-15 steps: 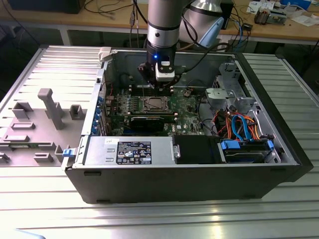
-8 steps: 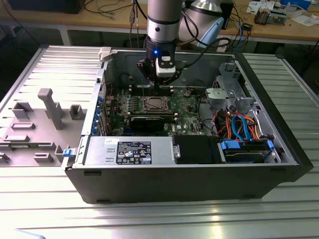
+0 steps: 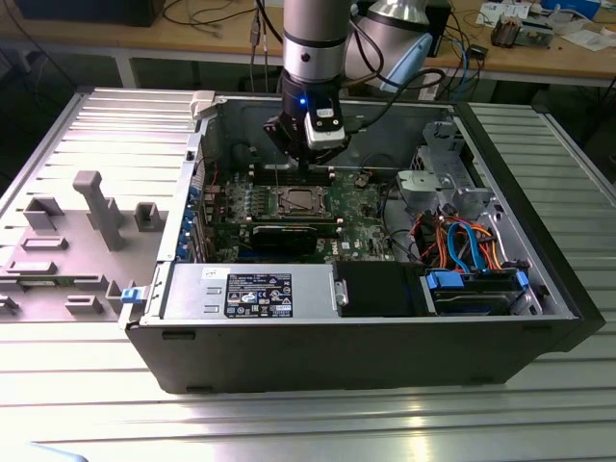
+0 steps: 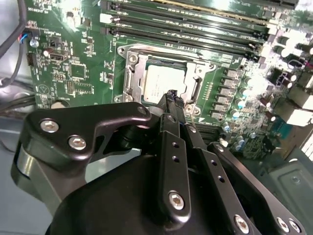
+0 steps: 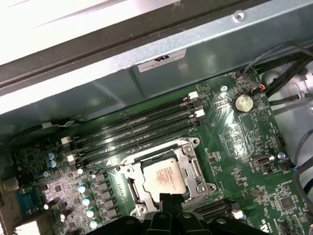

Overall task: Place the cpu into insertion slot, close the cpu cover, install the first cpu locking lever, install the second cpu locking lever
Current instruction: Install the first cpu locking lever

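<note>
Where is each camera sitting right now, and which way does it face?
Exterior view: off the arm, above the open computer case, looking down into it; shows the arm and gripper over the motherboard.
Second wrist view: on the wrist, looking along the shut jaws at the cpu.
First wrist view: on the wrist, facing the memory slots and case wall; jaw tips show.
Shared: both wrist views show the cpu framed by the cpu cover.

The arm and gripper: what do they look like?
The arm is a silver-grey cylinder with a black wrist, a blue light and a white box. The gripper is black metal, with linked bars and silver screws.
</note>
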Controlling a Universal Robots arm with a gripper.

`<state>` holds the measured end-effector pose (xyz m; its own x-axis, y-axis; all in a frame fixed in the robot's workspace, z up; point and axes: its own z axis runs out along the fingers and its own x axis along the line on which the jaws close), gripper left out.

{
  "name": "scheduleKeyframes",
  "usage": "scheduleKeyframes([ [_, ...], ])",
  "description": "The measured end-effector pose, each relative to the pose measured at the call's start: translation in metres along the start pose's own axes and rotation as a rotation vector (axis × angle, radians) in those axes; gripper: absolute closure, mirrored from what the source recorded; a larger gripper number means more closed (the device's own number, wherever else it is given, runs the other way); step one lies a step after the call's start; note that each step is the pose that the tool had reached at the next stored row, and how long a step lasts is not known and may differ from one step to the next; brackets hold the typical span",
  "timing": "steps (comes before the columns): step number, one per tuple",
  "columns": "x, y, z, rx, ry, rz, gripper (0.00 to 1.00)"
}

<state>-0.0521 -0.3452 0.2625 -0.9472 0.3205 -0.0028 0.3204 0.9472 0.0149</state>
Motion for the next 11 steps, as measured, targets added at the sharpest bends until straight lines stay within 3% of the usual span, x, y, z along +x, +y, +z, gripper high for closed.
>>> scheduleKeyframes([
  [2,0.0,-0.0009,0.0002,-0.0082,-0.0112,-0.001,0.89],
  [3,0.0004,-0.0017,0.0002,-0.018,-0.0162,-0.001,0.89],
  [5,0.0004,-0.002,0.0002,-0.0367,-0.0124,-0.006,0.89],
  [11,0.0004,-0.0025,0.0013,-0.0391,-0.0096,-0.08,0.89],
])
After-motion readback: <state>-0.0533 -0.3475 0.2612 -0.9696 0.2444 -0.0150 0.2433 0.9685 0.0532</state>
